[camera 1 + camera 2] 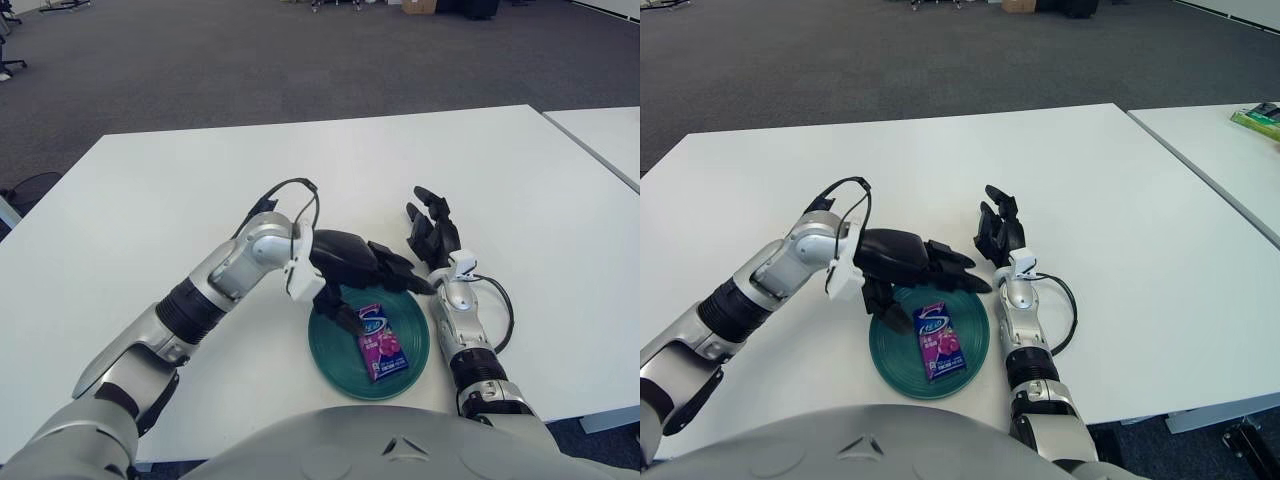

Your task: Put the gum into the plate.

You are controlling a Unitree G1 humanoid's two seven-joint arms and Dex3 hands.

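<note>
Gum lies flat inside the plate, a slim glossy packet, purple and pink with printed lettering, one end near the plate's near rim. Taking the plate as my landmark and going left to right: my left hand hovers over the plate's far-left edge, its dark jointed fingers stretched to the right and held fairly close together, gripping nothing; one finger hangs down close beside the packet, though I can't tell whether it touches. The plate itself is round, shallow and dark green, with a smooth sheen, on the matte white table. Just off the plate's right rim shows my right hand, idle, fingers loosely apart and pointing away.

I judge the placing done; my next move should be lifting my left hand clear without nudging the packet.
</note>
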